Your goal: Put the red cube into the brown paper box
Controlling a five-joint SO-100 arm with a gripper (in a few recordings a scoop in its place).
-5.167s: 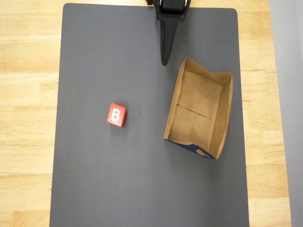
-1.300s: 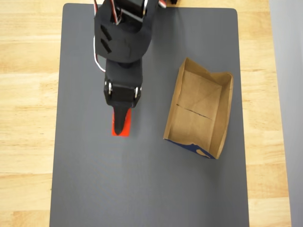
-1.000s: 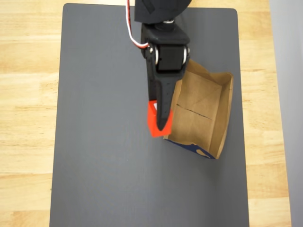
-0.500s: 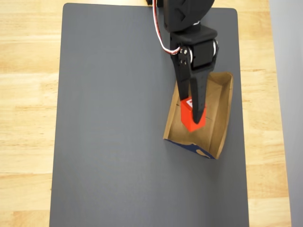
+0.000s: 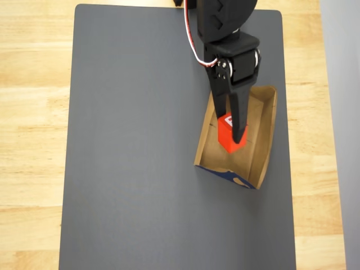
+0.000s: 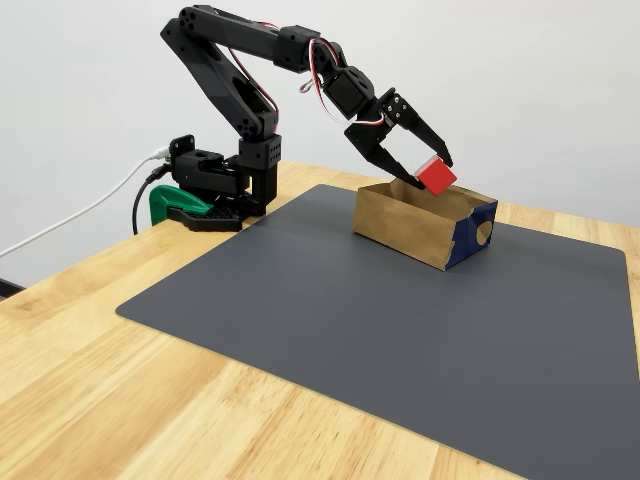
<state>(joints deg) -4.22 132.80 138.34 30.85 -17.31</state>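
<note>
Pinching the one small bright red cube between its two fingers, the black gripper holds it above the single creased brown kraft-paper box, which sits on the dark grey mat. Seen from overhead, the cube lies over the box's interior; it probably clears the rim, so release should drop it straight in.

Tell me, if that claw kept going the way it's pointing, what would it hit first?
Most likely the floor of the brown paper box. The gripper points down into it, its jaws holding the red cube above the rim; exact depth is unclear.
</note>
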